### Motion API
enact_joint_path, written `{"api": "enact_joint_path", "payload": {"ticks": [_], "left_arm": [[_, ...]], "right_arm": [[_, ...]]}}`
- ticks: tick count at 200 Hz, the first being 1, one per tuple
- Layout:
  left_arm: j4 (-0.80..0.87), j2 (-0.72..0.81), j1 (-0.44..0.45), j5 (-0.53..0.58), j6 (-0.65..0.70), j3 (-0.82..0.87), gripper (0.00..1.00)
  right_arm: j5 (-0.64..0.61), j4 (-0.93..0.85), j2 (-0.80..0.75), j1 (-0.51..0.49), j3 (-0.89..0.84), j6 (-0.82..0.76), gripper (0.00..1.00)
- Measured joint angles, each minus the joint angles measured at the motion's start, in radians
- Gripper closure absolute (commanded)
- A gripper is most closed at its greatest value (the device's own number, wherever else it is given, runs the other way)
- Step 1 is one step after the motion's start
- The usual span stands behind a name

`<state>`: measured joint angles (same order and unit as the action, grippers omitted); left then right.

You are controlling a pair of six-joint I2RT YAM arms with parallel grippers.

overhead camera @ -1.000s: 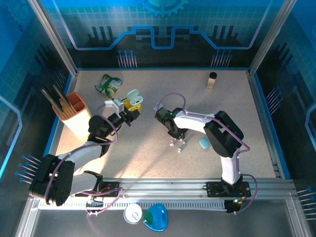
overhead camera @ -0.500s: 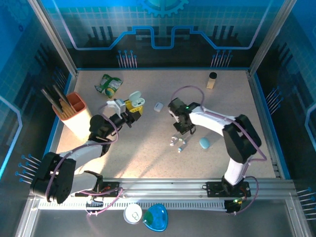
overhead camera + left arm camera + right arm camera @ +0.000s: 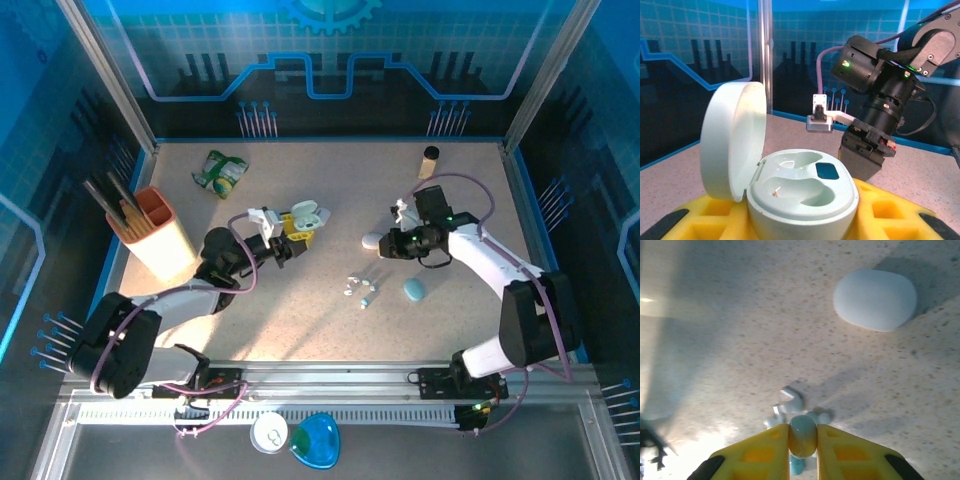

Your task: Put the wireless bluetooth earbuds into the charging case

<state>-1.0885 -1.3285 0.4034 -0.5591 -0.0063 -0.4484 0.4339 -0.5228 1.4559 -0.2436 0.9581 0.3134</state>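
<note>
From above, the right gripper [image 3: 397,244] has lifted off the loose earbuds [image 3: 358,290] at centre frame as the left gripper [image 3: 297,224], clamping the open charging case [image 3: 310,213], edges nearer over the speckled table [image 3: 300,330] inside blue panels [image 3: 320,60]; left wrist view: the case stands empty; right wrist view: one teal earbud [image 3: 802,435] pinched at bottom centre, likely next for insertion.

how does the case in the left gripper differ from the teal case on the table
The held case stands open, lid up; the teal case is shut. The held case is clamped in the left gripper; the teal case lies loose on the table. The held case looks white, the other teal. Both are rounded pebbles.
</note>
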Motion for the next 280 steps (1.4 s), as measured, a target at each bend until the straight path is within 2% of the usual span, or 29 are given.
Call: {"api": "enact_joint_path", "payload": {"ticks": [51, 111, 158, 218, 280], "left_arm": [[-0.016, -0.101, 0.036, -0.014, 0.008, -0.020, 0.64], [-0.020, -0.171, 0.077, -0.016, 0.036, -0.061, 0.64], [-0.024, -0.231, 0.105, -0.019, 0.055, -0.092, 0.64], [-0.080, -0.318, 0.130, -0.021, 0.076, -0.126, 0.65], [-0.123, -0.382, 0.178, -0.013, 0.141, -0.167, 0.65]], "right_arm": [[0.208, 0.053, -0.056, 0.055, -0.054, 0.061, 0.80], [0.335, 0.137, -0.120, 0.082, -0.126, 0.161, 0.81], [0.416, 0.258, -0.198, 0.082, -0.177, 0.299, 0.81], [0.446, 0.378, -0.275, 0.073, -0.197, 0.434, 0.81], [0.393, 0.384, -0.265, -0.035, -0.115, 0.449, 0.82]]}}
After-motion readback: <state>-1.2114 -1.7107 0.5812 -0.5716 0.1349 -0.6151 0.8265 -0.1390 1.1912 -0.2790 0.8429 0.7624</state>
